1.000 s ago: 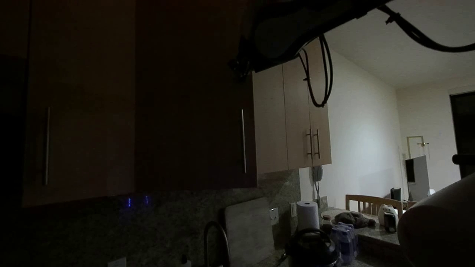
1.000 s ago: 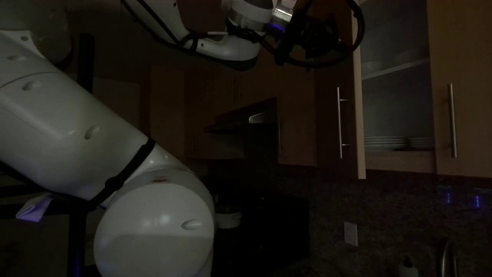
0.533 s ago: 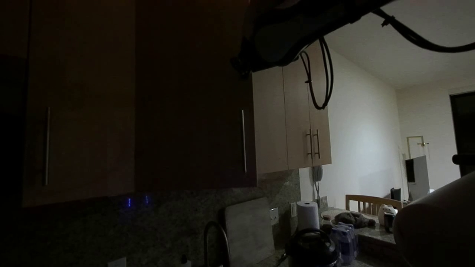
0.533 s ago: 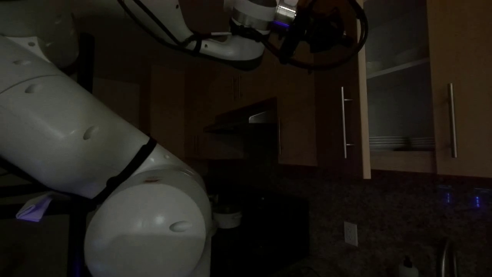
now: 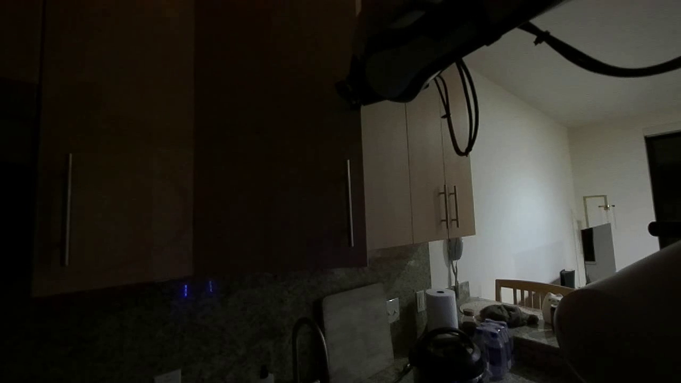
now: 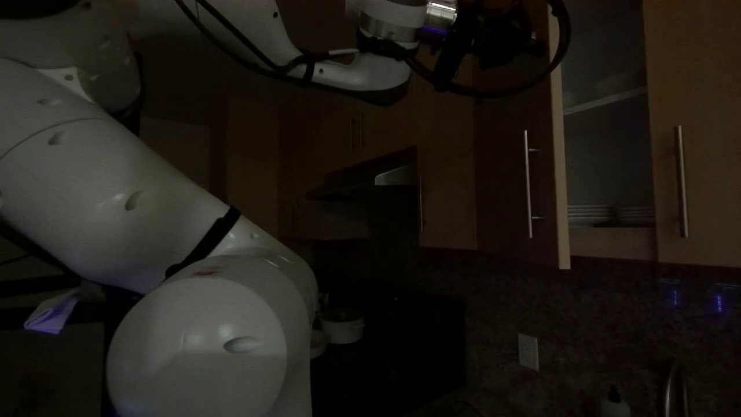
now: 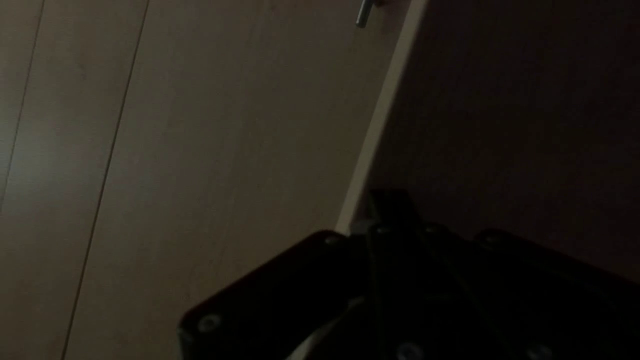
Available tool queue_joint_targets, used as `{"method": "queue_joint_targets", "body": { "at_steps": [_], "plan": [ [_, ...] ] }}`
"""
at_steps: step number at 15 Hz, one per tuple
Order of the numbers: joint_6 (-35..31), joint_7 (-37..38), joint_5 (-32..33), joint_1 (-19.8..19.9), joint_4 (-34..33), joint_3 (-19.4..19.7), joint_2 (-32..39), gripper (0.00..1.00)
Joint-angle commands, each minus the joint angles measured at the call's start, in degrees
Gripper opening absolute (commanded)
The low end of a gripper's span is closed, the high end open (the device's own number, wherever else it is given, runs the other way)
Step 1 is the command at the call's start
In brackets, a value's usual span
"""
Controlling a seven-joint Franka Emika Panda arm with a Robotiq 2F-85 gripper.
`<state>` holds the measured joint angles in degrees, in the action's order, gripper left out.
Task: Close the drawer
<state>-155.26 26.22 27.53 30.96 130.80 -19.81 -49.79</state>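
The drawer is a tall flat cabinet door (image 6: 547,191) standing partly open, also showing as a dark panel in an exterior view (image 5: 276,159). Its slim metal bar handle (image 6: 528,185) also shows there (image 5: 349,202). White plates (image 6: 590,214) sit in the cabinet (image 6: 608,243) behind it. In the wrist view the door's dark outer face (image 7: 510,110) fills the right, bounded by its light edge (image 7: 382,115). My gripper (image 7: 391,200) looks shut and empty, tips at the outer face near that edge; whether they touch is too dark to tell. It also shows as a dark shape (image 5: 346,94).
A neighbouring door (image 6: 700,127) with a bar handle (image 6: 682,179) stands right of the opening. Narrower doors with paired handles (image 5: 449,206) lie further right. Below are a cutting board (image 5: 356,332), faucet (image 5: 308,324), paper towel roll (image 5: 441,311) and black pot (image 5: 447,356).
The door has swung further toward its cabinet, and the opening with the plates has narrowed. My arm and gripper have moved along with it, rightward in an exterior view.
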Motion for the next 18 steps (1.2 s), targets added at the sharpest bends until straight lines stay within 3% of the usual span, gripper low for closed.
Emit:
{"method": "queue_joint_targets", "body": {
  "at_steps": [1,11,18],
  "plan": [
    [-2.56,1.00,-0.14,3.44,-1.36,-0.88,2.44,0.07],
    [-1.49,0.72,-1.21,7.15,-6.35,-0.73,9.87,0.07],
    [-0.09,-2.19,-2.40,-0.05,-11.28,2.27,16.72,0.07]
  ]
}}
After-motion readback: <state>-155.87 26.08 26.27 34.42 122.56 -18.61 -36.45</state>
